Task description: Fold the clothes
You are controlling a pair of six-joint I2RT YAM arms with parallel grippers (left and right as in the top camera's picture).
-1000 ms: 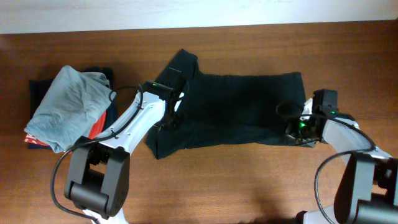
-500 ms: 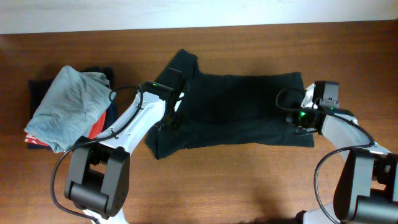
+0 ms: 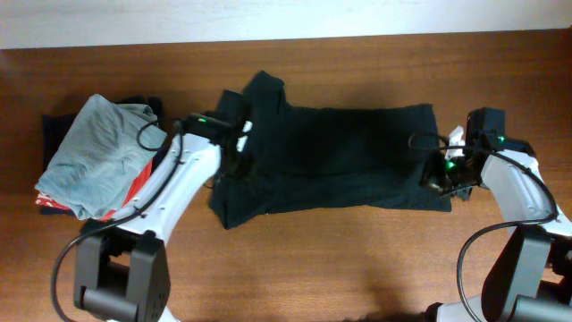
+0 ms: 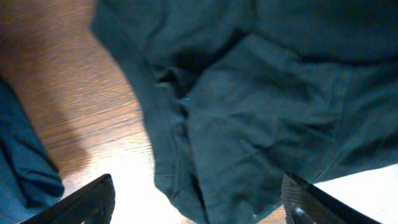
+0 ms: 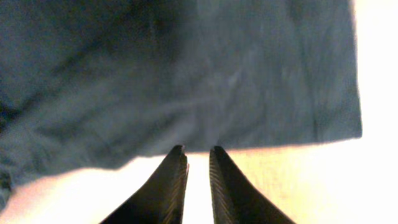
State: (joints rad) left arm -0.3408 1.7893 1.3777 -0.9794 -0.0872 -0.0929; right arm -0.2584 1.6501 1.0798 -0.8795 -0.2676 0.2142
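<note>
The clothes (image 3: 349, 161), a black T-shirt, lie folded into a long band across the middle of the wooden table (image 3: 357, 268), with a sleeve sticking out at the upper left. My left gripper (image 3: 236, 161) hovers over the shirt's left end. In the left wrist view its fingers (image 4: 93, 200) stand wide apart, open, over rumpled black fabric (image 4: 261, 106) with nothing between them. My right gripper (image 3: 441, 176) is at the shirt's right edge. In the right wrist view this gripper (image 5: 198, 155) is open by a narrow gap, just short of the shirt's hem (image 5: 186, 74), holding nothing.
A pile of garments sits at the left: a light grey-blue garment (image 3: 94, 152) on top of orange-red (image 3: 138, 185) and navy (image 3: 58, 125) folded ones. Navy fabric (image 4: 22, 168) shows at the left wrist view's lower left. The table's back edge meets a white wall (image 3: 286, 18).
My left gripper has opened wide, let go of the shirt and shifted slightly left. My right gripper has parted its jaws, released the right edge and drawn a little to the right.
</note>
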